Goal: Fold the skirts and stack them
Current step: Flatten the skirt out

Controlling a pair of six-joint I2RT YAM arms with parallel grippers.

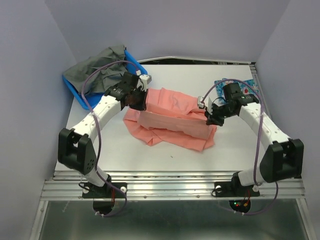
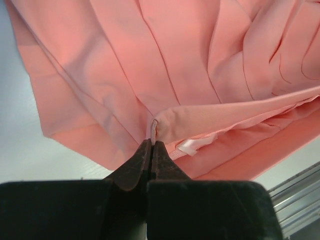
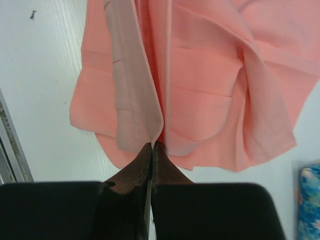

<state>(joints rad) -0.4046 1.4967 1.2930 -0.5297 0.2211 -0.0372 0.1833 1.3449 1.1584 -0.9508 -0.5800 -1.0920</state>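
Left tool (image 2: 151,143) and right tool (image 3: 151,145), jaws tight on opposite ends of the salmon-pink skirt (image 1: 172,118)

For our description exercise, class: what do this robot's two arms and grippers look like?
The left arm and right arm have white links between chunky black joints. A thin purple cable loops along each. The left gripper and right gripper have black fingers tapering to narrow tips.

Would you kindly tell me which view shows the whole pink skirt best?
Top external: the pink skirt shows almost whole, mid-fold. Both wrist views show only close-up folds around a pinched edge.
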